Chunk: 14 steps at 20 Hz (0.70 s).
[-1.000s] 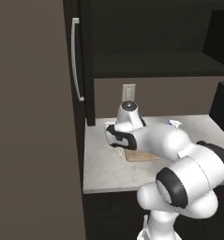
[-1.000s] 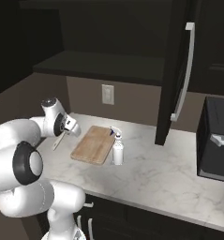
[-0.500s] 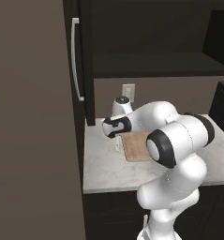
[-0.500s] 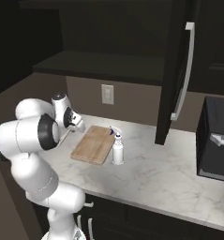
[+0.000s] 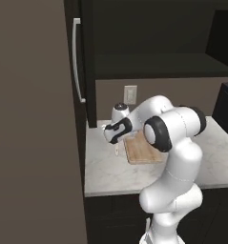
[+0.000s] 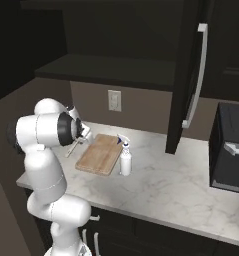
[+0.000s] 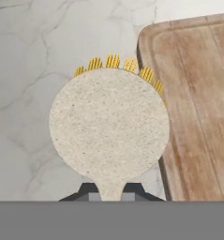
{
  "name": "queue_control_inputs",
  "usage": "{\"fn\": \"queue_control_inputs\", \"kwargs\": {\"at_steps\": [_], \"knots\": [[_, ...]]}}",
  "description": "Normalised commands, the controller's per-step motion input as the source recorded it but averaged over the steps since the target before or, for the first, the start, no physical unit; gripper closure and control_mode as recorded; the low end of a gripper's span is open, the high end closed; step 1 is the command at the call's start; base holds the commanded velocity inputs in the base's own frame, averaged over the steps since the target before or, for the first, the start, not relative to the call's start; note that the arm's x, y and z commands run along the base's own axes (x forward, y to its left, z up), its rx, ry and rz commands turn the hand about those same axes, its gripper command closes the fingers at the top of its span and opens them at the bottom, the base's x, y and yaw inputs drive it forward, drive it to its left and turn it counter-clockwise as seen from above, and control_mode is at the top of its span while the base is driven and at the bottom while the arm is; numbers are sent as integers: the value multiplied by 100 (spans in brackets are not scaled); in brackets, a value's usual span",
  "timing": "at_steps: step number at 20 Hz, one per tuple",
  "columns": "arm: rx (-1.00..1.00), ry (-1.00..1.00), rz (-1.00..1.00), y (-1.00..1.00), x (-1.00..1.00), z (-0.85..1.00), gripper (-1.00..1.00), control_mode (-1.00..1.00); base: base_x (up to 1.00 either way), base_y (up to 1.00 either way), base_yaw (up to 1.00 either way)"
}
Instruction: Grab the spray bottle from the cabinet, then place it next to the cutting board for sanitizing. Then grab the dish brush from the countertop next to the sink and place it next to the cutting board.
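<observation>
Where the fingers (image 7: 127, 189) pinch, the dish brush (image 7: 108, 126) handle sits.

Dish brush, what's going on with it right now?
Gripper shut on dish brush. Brush held over countertop, beside cutting board. Spray bottle already placed.

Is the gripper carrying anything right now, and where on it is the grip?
Yes: the dish brush, gripped by its handle just behind the round head, between the fingers, beside the cutting board.
</observation>
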Motion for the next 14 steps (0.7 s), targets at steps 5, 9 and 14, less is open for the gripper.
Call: {"fn": "queue_control_inputs", "kwargs": {"at_steps": [5,9,14], "knots": [[0,0,0,0,36,-47,100,-100,0,0,0],[0,1,0,1,42,-43,100,-100,0,0,0],[0,0,0,15,41,-35,100,-100,0,0,0]]}}
